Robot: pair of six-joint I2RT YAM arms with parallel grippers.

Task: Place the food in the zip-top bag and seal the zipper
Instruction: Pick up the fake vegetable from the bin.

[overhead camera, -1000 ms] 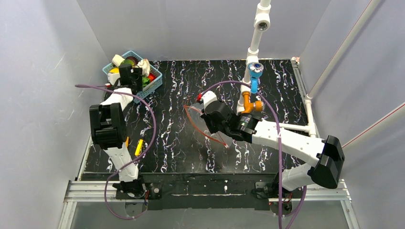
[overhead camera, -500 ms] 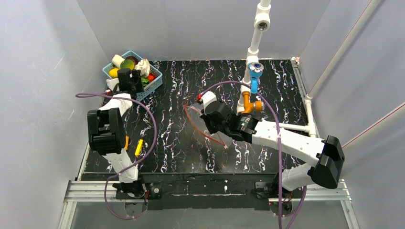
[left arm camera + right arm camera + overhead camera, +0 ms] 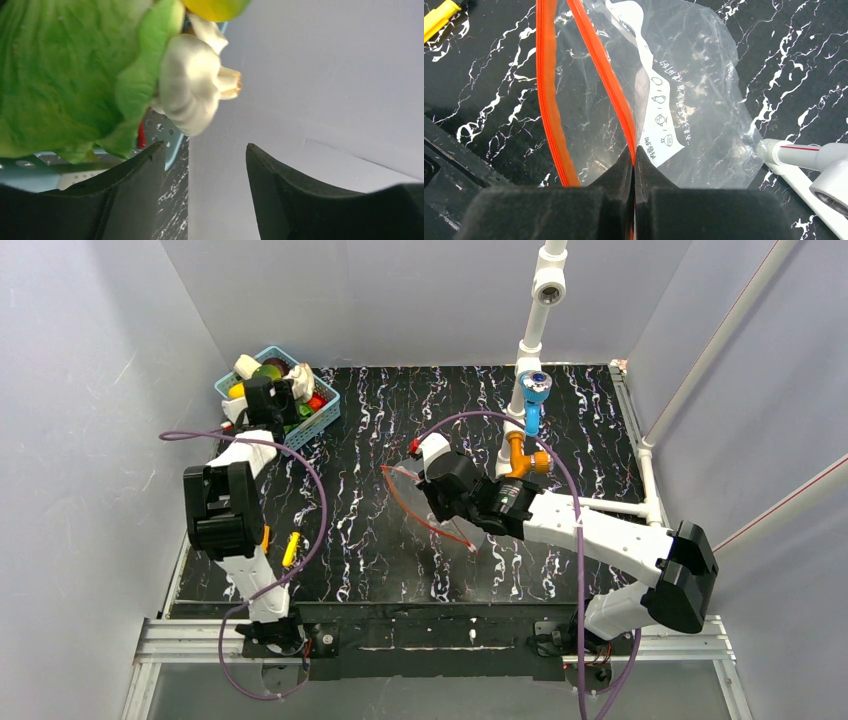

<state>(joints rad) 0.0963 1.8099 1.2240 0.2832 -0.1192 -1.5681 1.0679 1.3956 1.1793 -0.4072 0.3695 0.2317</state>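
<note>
The green lettuce (image 3: 60, 75), the white garlic (image 3: 192, 85) and the yellow-green fruit (image 3: 215, 6) lie in the blue basket (image 3: 327, 410). My left gripper (image 3: 205, 150) is open and empty, just short of the garlic, at the basket (image 3: 266, 400). The clear zip-top bag (image 3: 684, 75) lies in mid-table (image 3: 425, 510) with its mouth gaping. My right gripper (image 3: 634, 152) is shut on one lip of the red zipper (image 3: 611, 85). The other lip (image 3: 546, 90) curves free to the left. The bag holds nothing.
The basket at the back left also holds other toy foods, some red (image 3: 316, 400). A yellow piece (image 3: 291, 548) lies near the left arm. A white pole with blue and orange fittings (image 3: 530, 410) stands behind the bag. Grey walls close in.
My left gripper has risen a little over the basket and turned slightly. My right gripper still holds the zipper lip, almost still.
</note>
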